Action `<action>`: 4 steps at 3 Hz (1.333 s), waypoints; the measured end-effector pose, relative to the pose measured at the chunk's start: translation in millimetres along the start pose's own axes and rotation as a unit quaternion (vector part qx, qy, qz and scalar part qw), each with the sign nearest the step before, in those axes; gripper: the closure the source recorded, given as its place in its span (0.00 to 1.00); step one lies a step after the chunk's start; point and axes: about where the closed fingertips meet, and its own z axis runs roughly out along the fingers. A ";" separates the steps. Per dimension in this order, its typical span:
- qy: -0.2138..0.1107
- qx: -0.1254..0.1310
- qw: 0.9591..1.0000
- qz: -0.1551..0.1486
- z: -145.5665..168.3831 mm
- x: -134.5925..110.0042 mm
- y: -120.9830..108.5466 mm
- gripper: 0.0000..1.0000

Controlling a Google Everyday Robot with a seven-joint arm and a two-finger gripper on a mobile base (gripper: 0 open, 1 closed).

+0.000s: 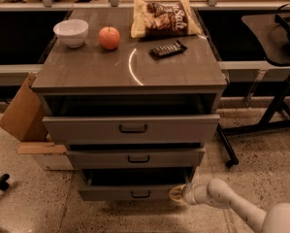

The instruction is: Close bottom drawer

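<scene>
Gripper (177, 194) down low near the floor, right at the right end of the bottom drawer (135, 192) front. Open or shut? Shut. Bottom drawer (lowest of the three) pulled out a little, dark inside. Up top: bowl (71, 32), apple (109, 37), snack bag (164, 18).

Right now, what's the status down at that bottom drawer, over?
Gripper low, at bottom drawer's right front corner. Bottom drawer open, pulled out. Middle drawer and top drawer also out; nothing seen blocking it.
</scene>
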 end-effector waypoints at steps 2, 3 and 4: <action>-0.031 0.001 1.000 -0.003 26.3 -9.2 -54.3 1.00; -0.034 -0.001 0.999 -0.007 27.1 -10.5 -57.4 1.00; -0.049 -0.013 0.998 -0.028 10.3 -21.6 -47.3 1.00</action>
